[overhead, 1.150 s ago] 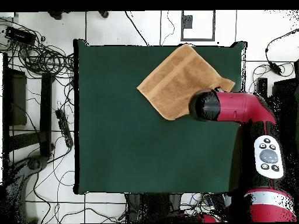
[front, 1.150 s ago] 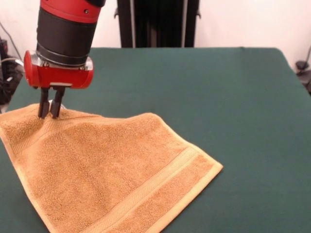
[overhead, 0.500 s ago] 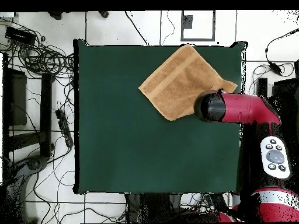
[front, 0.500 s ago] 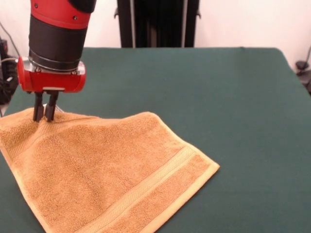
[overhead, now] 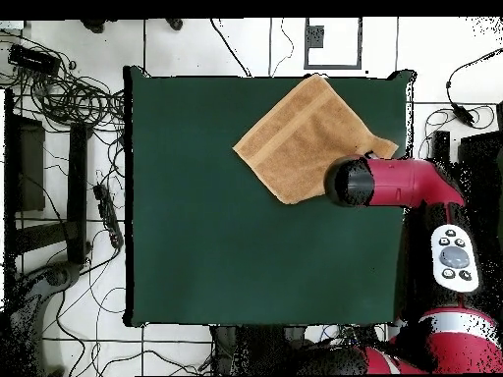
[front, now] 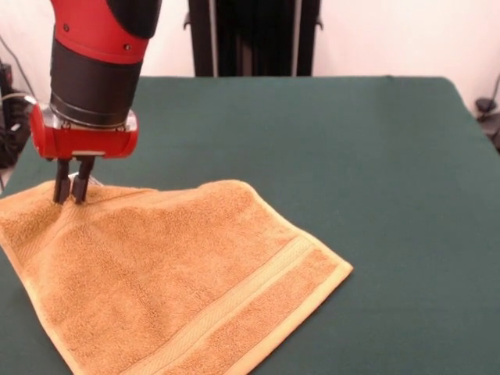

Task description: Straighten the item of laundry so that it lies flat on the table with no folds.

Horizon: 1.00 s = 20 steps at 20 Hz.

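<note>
The item of laundry [front: 164, 273], an orange-tan towel with a paler band near its right end, lies spread at the table's [front: 351, 141] front left, turned like a diamond. Its far left edge is slightly raised, and a shallow ridge runs along the far side. My gripper [front: 70, 199] stands upright over that edge, its two black fingers close together and pinching the cloth. In the overhead view the towel [overhead: 305, 133] lies at the table's [overhead: 216, 226] top right, and the arm's wrist [overhead: 352, 183] covers the gripper at the towel's lower right corner.
The towel's left corner reaches the table's left edge in the front view. A black stand [front: 254, 37] rises behind the far edge. Cables and dark gear [overhead: 59, 147] lie on the floor beside the table in the overhead view.
The gripper has dragged the towel's far edge leftward in the front view, then moved down slightly. The towel's right corner has shifted a little left and the cloth lies flatter.
</note>
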Tool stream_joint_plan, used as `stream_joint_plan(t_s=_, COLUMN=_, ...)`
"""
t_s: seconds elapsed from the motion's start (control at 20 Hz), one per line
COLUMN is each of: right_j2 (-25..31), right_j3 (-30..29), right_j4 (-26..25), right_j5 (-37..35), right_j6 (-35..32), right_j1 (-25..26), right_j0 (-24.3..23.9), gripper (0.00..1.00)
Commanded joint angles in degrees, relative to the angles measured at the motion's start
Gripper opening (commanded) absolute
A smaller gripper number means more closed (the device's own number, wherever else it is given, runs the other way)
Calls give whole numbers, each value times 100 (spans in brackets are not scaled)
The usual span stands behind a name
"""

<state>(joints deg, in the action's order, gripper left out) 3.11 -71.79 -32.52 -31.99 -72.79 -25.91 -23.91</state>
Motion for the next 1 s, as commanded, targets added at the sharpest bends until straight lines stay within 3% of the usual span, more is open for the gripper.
stream_joint_plan(t_s=0.05, right_j2=388, right_j3=48, right_j4=-280, right_j5=-648, right_j6=547, right_j1=542, right_j0=274, gripper=0)
stream_joint_plan(t_s=0.5, right_j2=368, right_j3=255, right_j4=-362, right_j5=-988, right_j6=505, right_j1=600, right_j0=430, gripper=0)
stream_joint_plan(t_s=0.55, right_j2=374, right_j3=252, right_j4=-375, right_j5=-1004, right_j6=497, right_j1=593, right_j0=434, gripper=100)
stream_joint_plan(t_s=1.0, right_j2=407, right_j3=238, right_j4=-362, right_j5=-1133, right_j6=518, right_j1=529, right_j0=457, gripper=100)
